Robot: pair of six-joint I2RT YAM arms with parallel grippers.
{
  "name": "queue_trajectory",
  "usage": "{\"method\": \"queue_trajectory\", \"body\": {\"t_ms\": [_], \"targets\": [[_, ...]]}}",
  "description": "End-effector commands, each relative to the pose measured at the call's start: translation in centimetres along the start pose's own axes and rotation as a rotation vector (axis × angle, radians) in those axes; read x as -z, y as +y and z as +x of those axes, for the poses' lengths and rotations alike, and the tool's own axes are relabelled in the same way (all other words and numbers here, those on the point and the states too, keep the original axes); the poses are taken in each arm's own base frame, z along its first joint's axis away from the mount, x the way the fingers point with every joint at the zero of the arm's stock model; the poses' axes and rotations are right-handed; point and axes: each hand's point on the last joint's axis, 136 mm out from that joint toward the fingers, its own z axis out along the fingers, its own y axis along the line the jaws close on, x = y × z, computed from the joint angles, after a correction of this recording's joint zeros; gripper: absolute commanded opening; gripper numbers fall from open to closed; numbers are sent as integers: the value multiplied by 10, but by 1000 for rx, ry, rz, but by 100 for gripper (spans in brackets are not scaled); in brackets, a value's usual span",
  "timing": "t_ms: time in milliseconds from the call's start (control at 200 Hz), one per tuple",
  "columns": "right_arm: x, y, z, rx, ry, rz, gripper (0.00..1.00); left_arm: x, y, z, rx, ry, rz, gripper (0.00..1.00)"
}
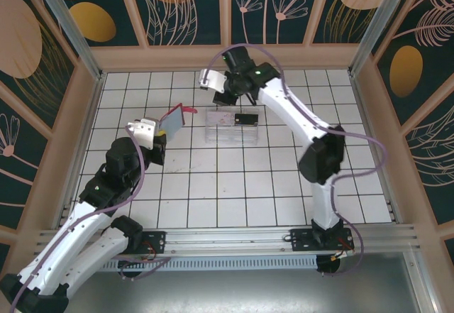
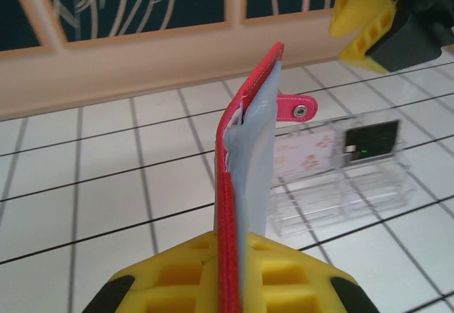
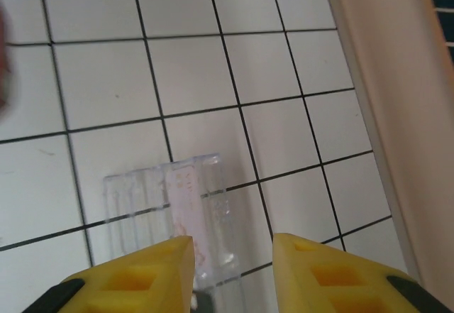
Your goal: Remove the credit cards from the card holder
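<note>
The wallet [image 2: 248, 157] stands edge-on to the left wrist camera, so its pockets cannot be read, and its lower end is hidden between the yellow fingers [image 2: 163, 281]. In the right wrist view the tray [image 3: 135, 206] is cut off at the bottom, and a red smear [image 3: 3, 57] at the left edge is too blurred to name. The left hand [image 2: 230, 284] is clamped on the wallet, holding it upright above the tabletop [image 1: 213, 185], left of the tray. The right hand [image 3: 233, 263] hangs by the tray's far side, fingers apart, gripping nothing. A pale card [image 2: 308, 153] and a dark card [image 2: 370, 141] lie side by side in the tray.
</note>
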Motion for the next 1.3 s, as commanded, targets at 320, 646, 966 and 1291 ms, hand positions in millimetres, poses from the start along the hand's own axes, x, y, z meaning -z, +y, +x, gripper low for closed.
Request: {"method": "queue_trajectory", "body": {"t_ms": [320, 646, 966, 1291], "targets": [[135, 35, 3, -211, -442, -21, 38, 58, -126, -99, 133, -253, 816, 0], [214, 106, -13, -215, -769, -208, 50, 85, -136, -139, 180, -395, 950, 0], [249, 119, -44, -265, -973, -246, 60, 80, -144, -138, 190, -353, 1004, 1], [236, 125, -58, -335, -923, -281, 23, 56, -144, -121, 146, -240, 941, 6]]}}
